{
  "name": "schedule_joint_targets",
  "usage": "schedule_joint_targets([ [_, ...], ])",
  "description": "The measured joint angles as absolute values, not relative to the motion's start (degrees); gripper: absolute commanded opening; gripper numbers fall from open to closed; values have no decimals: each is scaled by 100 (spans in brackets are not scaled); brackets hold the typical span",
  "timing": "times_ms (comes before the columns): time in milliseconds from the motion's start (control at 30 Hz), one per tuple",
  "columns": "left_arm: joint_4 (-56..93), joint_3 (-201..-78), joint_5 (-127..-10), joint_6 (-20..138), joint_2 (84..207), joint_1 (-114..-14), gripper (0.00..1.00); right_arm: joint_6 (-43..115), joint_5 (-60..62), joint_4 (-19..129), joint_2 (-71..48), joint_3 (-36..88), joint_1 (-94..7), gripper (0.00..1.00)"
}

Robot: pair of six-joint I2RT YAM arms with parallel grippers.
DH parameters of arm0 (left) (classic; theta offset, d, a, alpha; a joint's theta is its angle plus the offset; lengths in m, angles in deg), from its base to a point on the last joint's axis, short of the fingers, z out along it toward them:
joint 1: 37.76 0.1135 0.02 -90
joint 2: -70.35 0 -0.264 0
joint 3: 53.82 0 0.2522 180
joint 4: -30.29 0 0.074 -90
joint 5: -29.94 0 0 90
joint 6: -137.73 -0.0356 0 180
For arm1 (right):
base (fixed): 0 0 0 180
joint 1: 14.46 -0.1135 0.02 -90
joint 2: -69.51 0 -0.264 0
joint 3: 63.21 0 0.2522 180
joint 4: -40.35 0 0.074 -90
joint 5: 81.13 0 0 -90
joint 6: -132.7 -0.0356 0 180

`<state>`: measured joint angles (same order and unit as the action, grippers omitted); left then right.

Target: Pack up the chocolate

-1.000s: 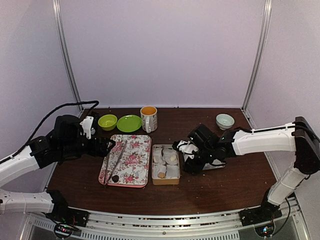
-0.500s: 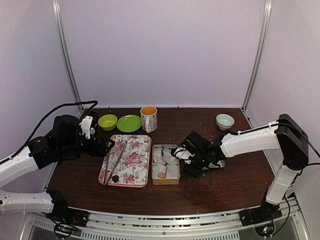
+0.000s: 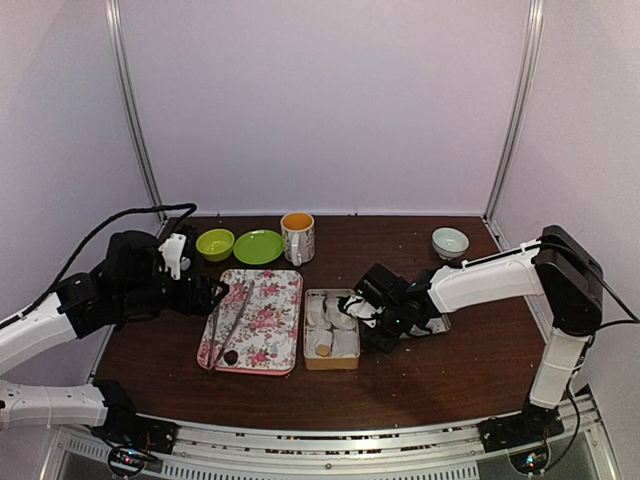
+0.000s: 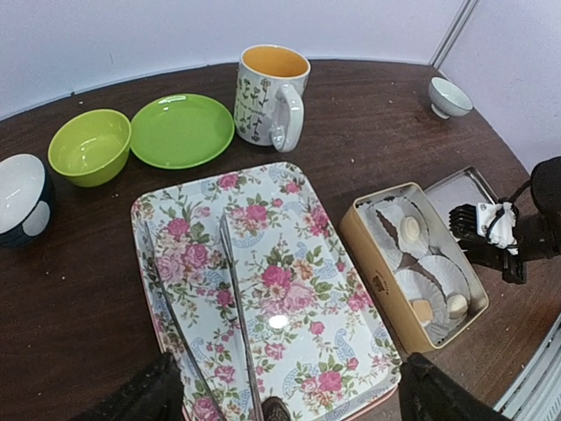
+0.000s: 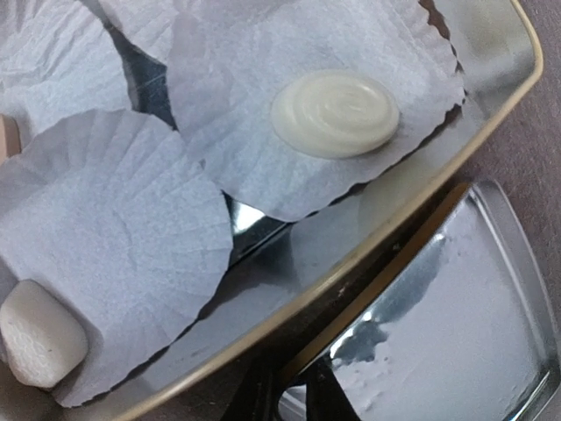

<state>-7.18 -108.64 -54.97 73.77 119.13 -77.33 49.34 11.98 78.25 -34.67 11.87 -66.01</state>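
Chocolate (image 3: 231,355) is noted at the near end of the floral tray (image 3: 283,352), beside the tongs' (image 3: 232,318) joined end, not yet packed; the left gripper (image 3: 218,294) is held over the tray's left edge, jaws spread wide, presumably to take tongs or lump. Rightward, the tin (image 3: 331,367) stands open on the bench (image 3: 430,385), paper cups (image 5: 131,202) exposed to receive it. The right gripper (image 3: 368,318) is set low between tin and lid (image 4: 465,186), closing on the lid's edge, likely to pick it up; whether its jaws pinch it yet cannot be told.
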Motion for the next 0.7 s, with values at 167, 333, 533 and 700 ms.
schedule_joint_targets([
  [167, -753, -10864, -5506, 7379, 11915, -7733, 87, 4857, 1207, 7853, -3475, 1200, -6597, 1],
  [333, -753, -10864, -5541, 7379, 11954, -7733, 87, 4822, 1246, 7785, -3285, 1021, -6595, 0],
  [533, -753, -10866, -5609, 7377, 11983, -7733, 87, 4652, 1375, 7707, -2579, 737, -6573, 0],
  [700, -751, -10930, -5670, 7368, 12002, -7733, 87, 4507, 1469, 7654, -1847, 678, -6507, 0],
])
